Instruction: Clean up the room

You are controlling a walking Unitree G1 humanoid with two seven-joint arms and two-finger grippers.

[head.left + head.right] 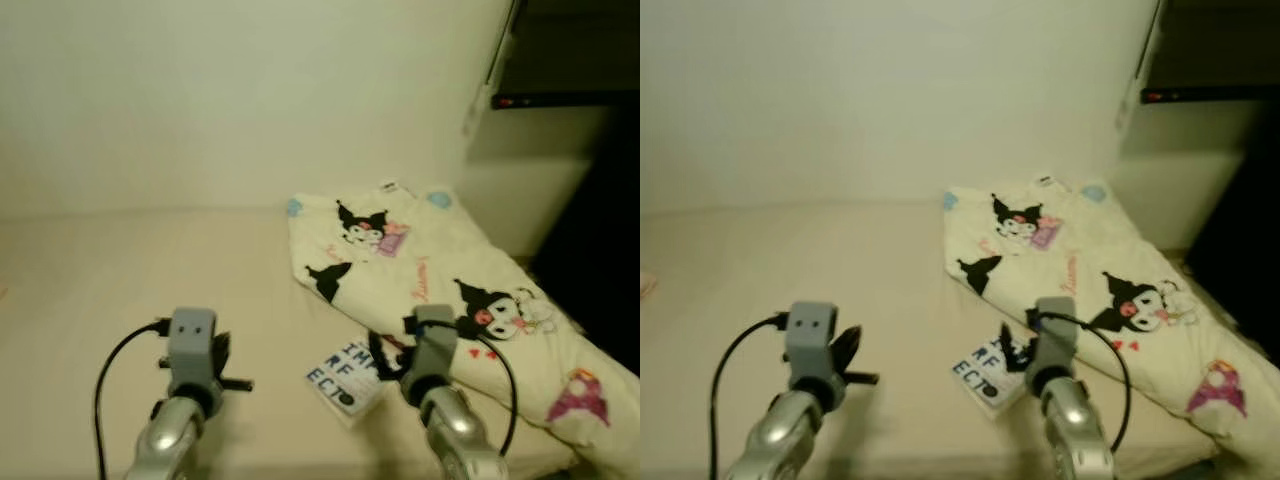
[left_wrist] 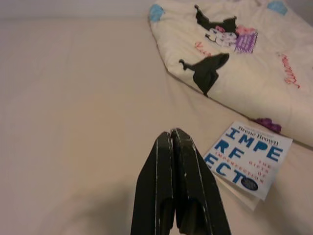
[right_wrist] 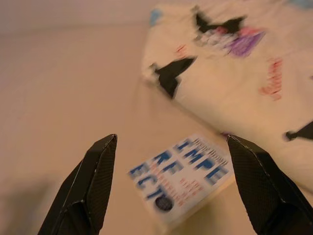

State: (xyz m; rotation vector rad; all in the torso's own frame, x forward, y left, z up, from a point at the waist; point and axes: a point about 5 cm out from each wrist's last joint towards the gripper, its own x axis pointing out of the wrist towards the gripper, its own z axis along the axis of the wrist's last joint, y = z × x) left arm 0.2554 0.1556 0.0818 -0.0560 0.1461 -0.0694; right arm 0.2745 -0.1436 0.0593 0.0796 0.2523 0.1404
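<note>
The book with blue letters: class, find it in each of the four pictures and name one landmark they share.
Left eye: book low centre, beside the right gripper.
Right eye: low centre.
Left wrist: lower right.
Right wrist: lower centre, between the open fingers.
Shared landmark: cartoon-print blanket.

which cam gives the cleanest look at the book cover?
Left wrist view: the book lies sharp and unobstructed beside the blanket, cover lettering readable. Right wrist view frames it between the open right gripper fingers but blurred. Both eye views show it small, partly behind the right arm.
</note>
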